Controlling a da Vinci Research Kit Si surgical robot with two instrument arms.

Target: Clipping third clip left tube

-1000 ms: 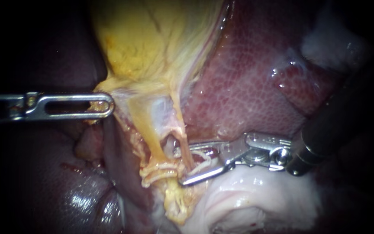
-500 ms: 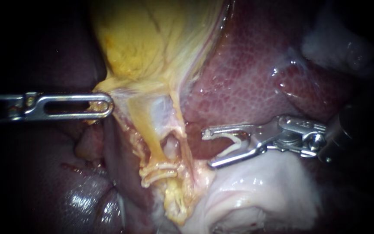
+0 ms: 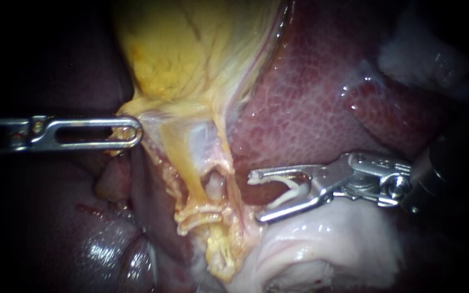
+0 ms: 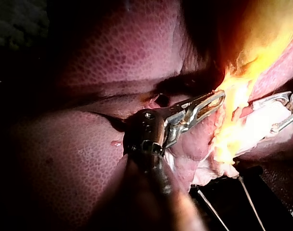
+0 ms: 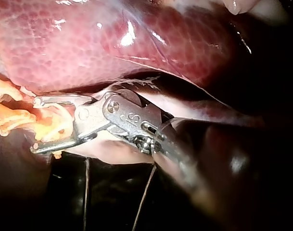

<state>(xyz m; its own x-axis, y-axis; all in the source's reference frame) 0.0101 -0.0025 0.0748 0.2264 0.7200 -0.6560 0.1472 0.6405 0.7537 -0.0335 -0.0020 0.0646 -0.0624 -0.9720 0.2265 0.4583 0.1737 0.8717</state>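
Where the left tube (image 3: 190, 176) runs steeply down from the gallbladder (image 3: 191, 54), slanting toward the view's lower right, it already carries placed clips (image 3: 201, 212) across its lower end, so its free stretch lies above them. A second strand (image 3: 227, 163) stands just to its right, between it and your tool. Your right instrument (image 3: 254, 197) comes in almost level from the right, square across the tube's long axis. Its jaws are spread wide with the loaded clip (image 3: 293, 189) cradled between them, a leg against each jaw. The tips sit near the tube but apart from it, so your target lies straight ahead of them, toward the view's left. Your left instrument (image 3: 137, 133), on the tube's other side, has its jaws closed on the gallbladder's lower edge, which I judge keeps the stretch taut. Against a second ago, your right jaws have drawn back off the strands with the clip unfired. Since half a second ago they have edged toward the tube again and a little lower.
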